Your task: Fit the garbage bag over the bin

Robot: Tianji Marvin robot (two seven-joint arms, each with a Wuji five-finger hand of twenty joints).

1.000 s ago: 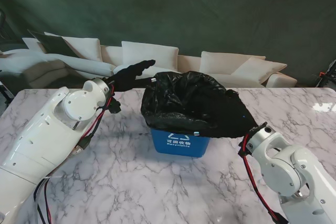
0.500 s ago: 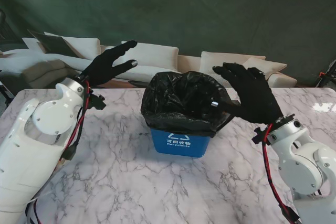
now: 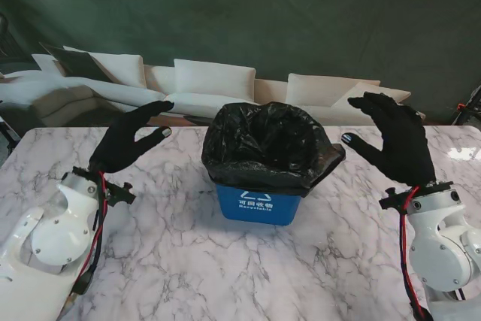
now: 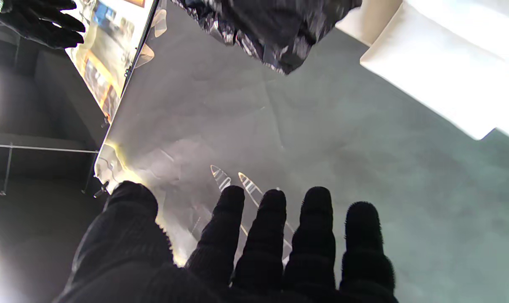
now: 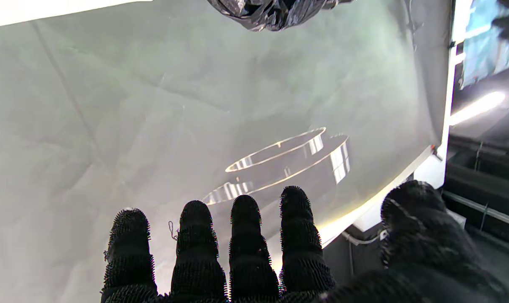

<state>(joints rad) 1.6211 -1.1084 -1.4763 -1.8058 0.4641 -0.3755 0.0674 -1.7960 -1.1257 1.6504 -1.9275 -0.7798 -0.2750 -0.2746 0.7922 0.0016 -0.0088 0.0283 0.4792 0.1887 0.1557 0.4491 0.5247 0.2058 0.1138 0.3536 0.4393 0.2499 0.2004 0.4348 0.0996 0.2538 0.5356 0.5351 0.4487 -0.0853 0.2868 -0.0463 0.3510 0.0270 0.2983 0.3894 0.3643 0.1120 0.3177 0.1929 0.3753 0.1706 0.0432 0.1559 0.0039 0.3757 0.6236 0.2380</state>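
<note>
A blue bin (image 3: 258, 205) stands at the middle of the marble table (image 3: 225, 268). A black garbage bag (image 3: 268, 148) lines it, its rim folded down over the bin's top edge, with a loose flap sticking out on the right. My left hand (image 3: 129, 142) is raised to the left of the bin, open, fingers spread, holding nothing. My right hand (image 3: 393, 138) is raised to the right of the bin, also open and apart from the bag. The bag (image 4: 271, 29) shows in the left wrist view past my left hand (image 4: 254, 248). In the right wrist view the bag (image 5: 275, 12) lies beyond my right hand (image 5: 258, 252).
A white sofa (image 3: 225, 88) with cushions runs behind the table against a dark green wall. The white forearms of both arms sit at the near corners of the stand's view.
My right hand let go of the bag's stretched right edge and lifted away to the right. My left hand drew back leftward and nearer to me. The bag's rim settled over the bin.
</note>
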